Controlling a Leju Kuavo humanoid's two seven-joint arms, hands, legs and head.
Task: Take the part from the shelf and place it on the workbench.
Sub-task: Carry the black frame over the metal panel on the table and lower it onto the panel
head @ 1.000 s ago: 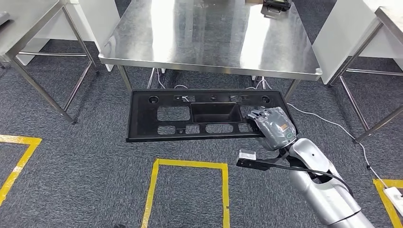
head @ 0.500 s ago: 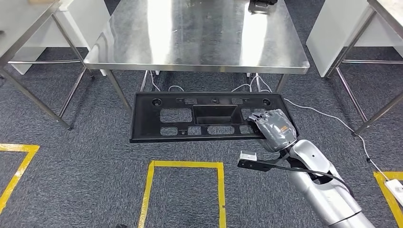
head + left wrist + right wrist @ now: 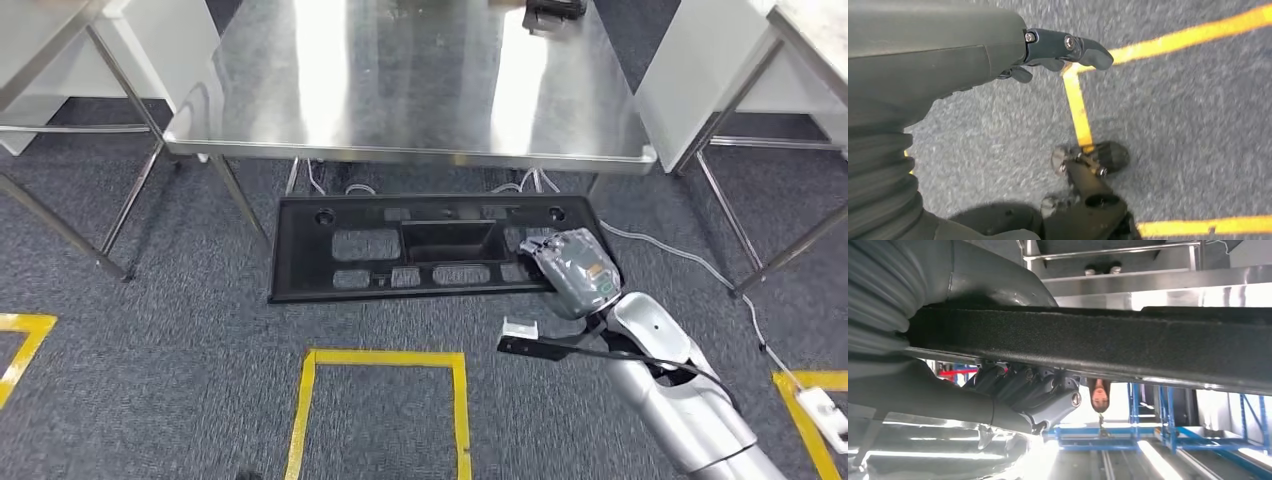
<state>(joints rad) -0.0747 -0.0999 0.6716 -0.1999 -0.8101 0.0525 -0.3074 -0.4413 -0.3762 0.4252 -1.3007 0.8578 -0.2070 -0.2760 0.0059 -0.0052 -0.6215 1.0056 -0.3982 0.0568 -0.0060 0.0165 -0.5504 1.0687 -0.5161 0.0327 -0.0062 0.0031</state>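
A long black plastic panel with several cut-outs hangs flat above the carpet, just in front of the steel workbench. My right hand grips the panel's right end. From the right wrist view the panel's edge crosses the picture with my fingers curled around it. My left hand hangs over the carpet with its fingers apart, holding nothing.
More steel tables stand at the left and the right. A small dark object lies at the workbench's far edge. Yellow tape lines mark the carpet. A white cable and power strip lie at right. A person stands in the distance.
The whole picture has shifted as the camera moved toward the workbench. The panel stays in my right hand's grip, now close to the bench's front edge.
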